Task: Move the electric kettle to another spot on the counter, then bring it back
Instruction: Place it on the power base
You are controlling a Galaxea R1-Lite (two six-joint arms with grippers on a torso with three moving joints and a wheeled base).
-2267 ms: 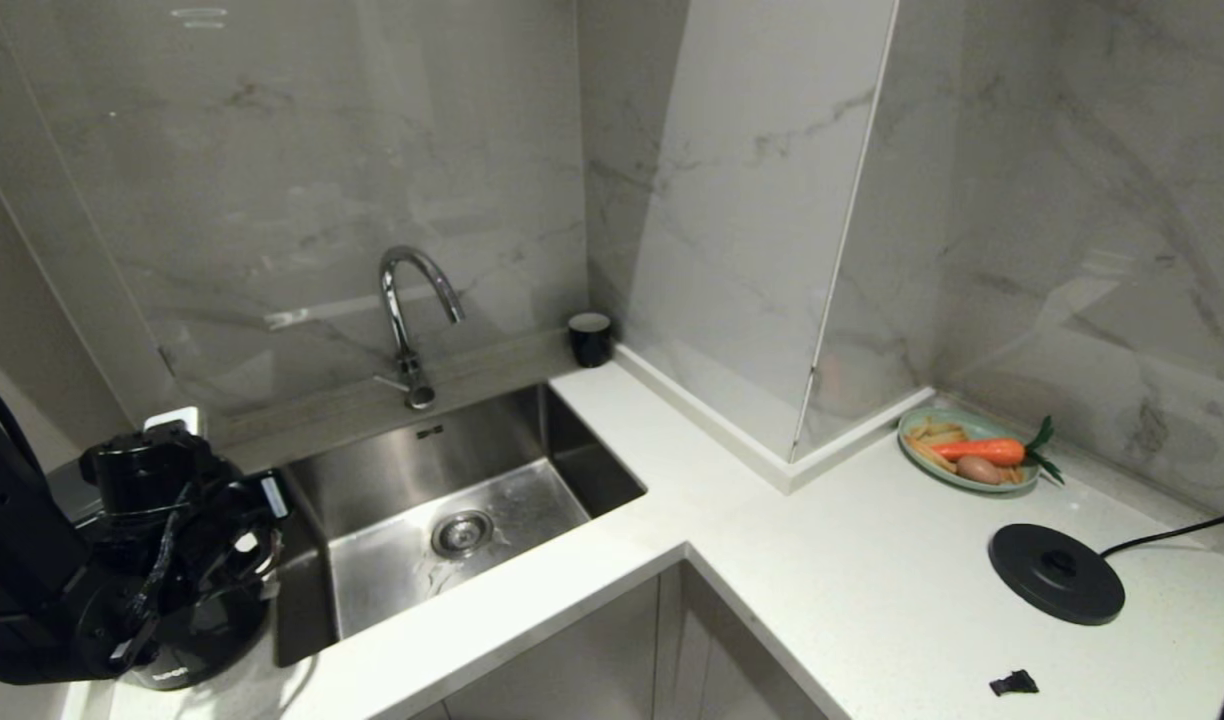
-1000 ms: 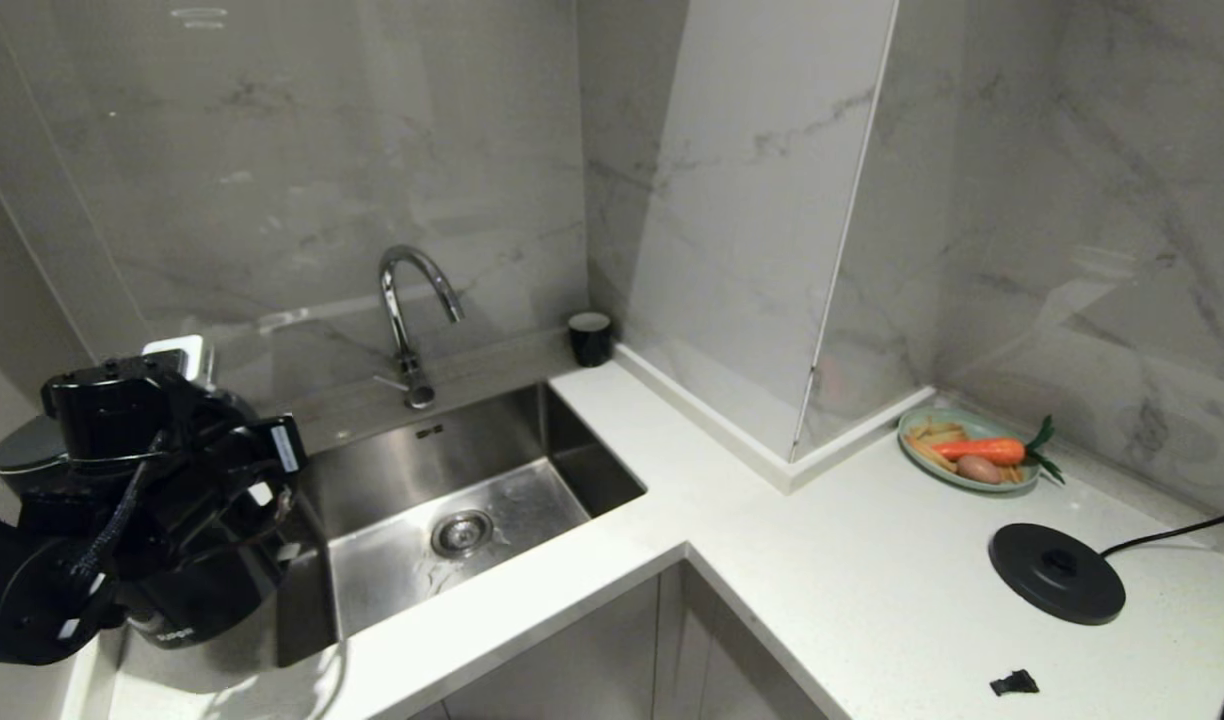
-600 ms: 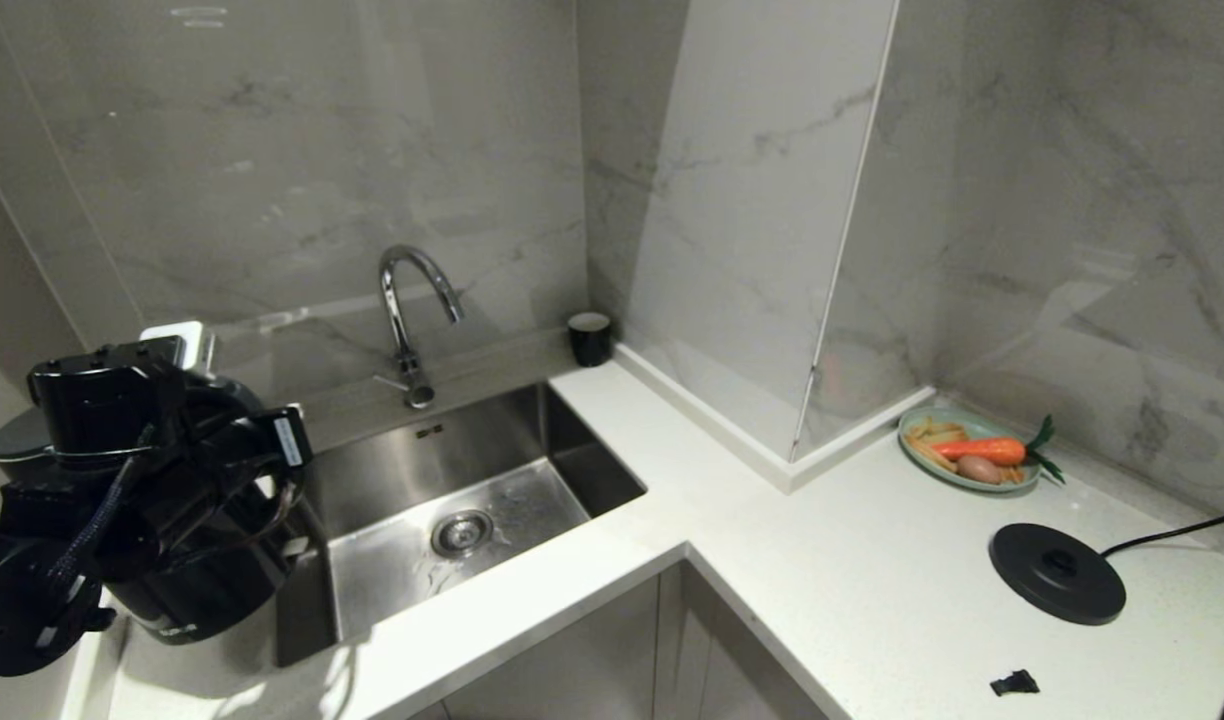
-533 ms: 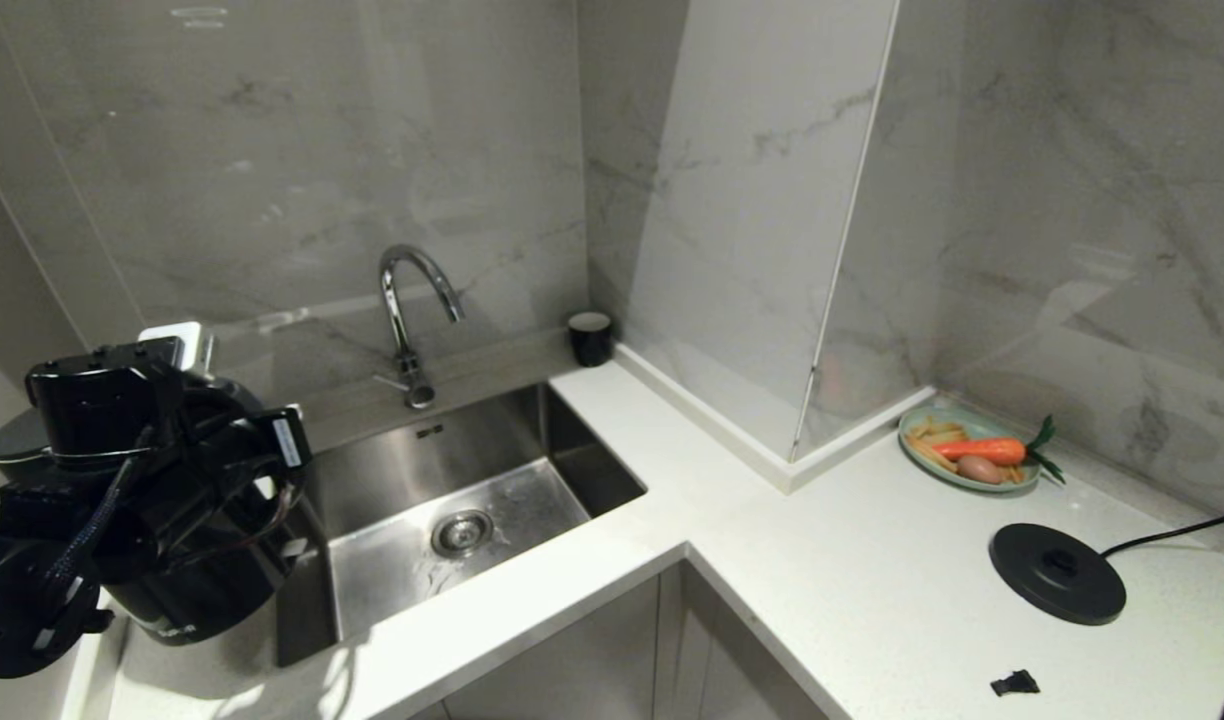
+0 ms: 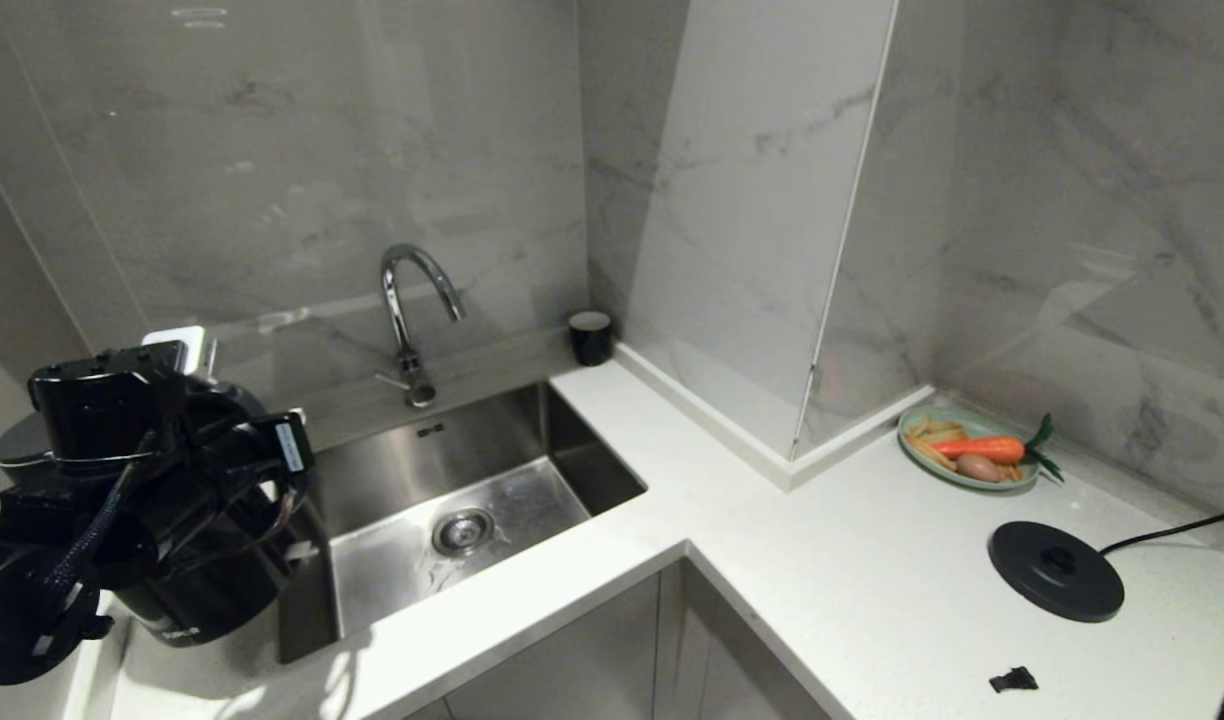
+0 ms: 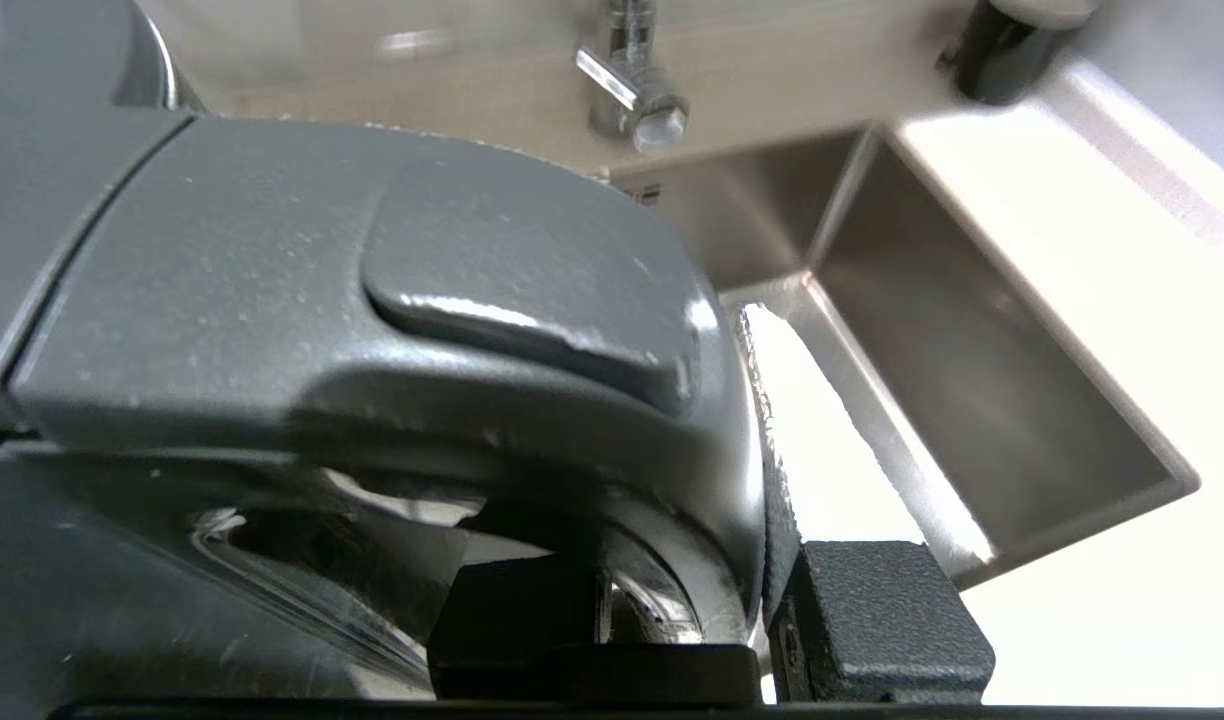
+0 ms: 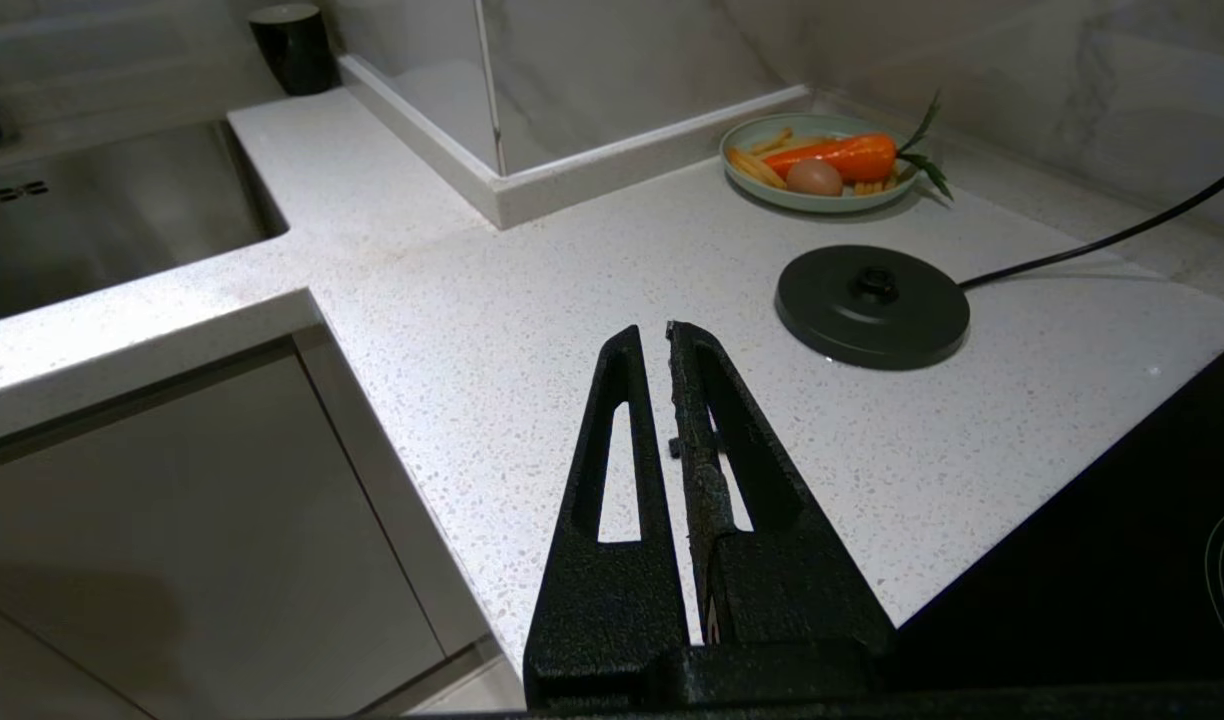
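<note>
Jaws clamp one electric kettle [image 5: 187,590] — left gripper [image 5: 262,480] — beside one sink [image 5: 452,500].

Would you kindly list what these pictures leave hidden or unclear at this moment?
- Tall glossy black electric kettle: in the head view the left arm covers most of its body.
- Left tool's fingers: in the left wrist view the kettle's grey handle top hides one.
- Small black scrap: too small to identify.
</note>
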